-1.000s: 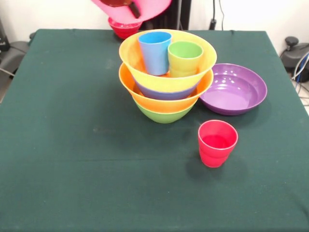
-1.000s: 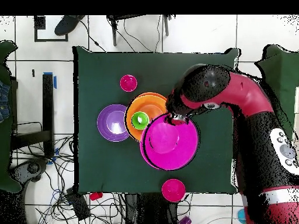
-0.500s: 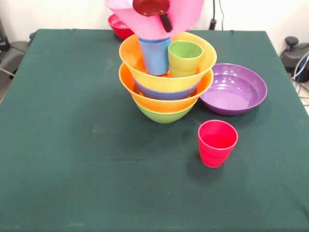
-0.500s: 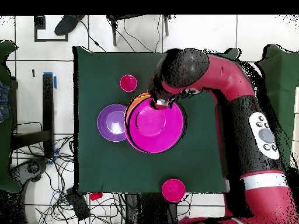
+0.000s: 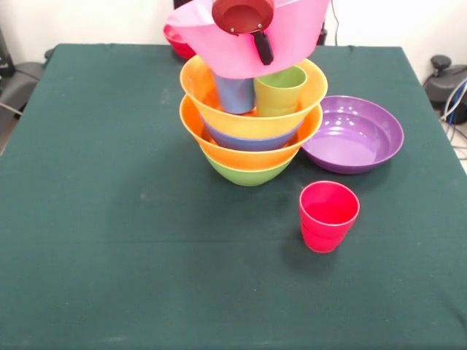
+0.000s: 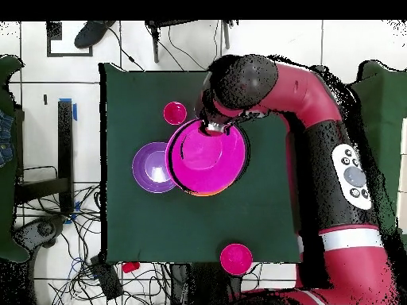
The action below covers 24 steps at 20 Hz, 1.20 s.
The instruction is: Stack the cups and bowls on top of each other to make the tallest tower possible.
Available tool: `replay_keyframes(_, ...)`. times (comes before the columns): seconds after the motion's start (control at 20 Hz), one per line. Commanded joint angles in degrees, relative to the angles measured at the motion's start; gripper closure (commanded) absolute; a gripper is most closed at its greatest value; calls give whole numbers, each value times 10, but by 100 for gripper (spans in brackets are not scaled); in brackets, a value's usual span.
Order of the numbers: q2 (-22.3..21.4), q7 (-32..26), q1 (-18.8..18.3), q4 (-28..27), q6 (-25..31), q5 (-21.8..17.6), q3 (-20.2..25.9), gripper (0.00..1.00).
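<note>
The tower (image 5: pixel 250 138) is a green bowl at the base, an orange bowl, a blue bowl and a second orange bowl. A light blue cup (image 5: pixel 233 95) and a green cup (image 5: pixel 280 91) stand in the top bowl. My gripper (image 5: pixel 260 45) is shut on the near rim of the large pink bowl (image 5: pixel 292 33), which hangs tilted just above the cups. From overhead the pink bowl (image 6: pixel 208 156) hides nearly all of the tower, with my gripper (image 6: pixel 213 129) at its rim. The red cup (image 5: pixel 328 216) stands alone in front.
The wide purple bowl (image 5: pixel 354 135) lies right beside the tower on the green table (image 5: pixel 109 219). A small red bowl (image 5: pixel 177 38) sits at the far edge, partly behind the pink bowl. Overhead, cables and floor tiles surround the table.
The arm has carried the pink bowl from behind the tower to directly over it. The bowl now covers the tops of both cups.
</note>
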Motion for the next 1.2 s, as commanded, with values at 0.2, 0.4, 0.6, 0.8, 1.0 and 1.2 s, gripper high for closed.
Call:
replay_keyframes(0.2,17,149,31,-36,-45,-27,-42,100)
replay_keyframes(0.4,21,153,41,-41,-45,-29,-54,100)
replay_keyframes(0.6,19,149,43,-16,-46,-32,-67,100)
replay_keyframes(0.8,20,152,45,-1,-31,-30,-77,100)
replay_keyframes(1.0,17,172,55,3,-7,-26,-100,100)
replay_keyframes(1.2,23,184,66,7,2,-25,-118,100)
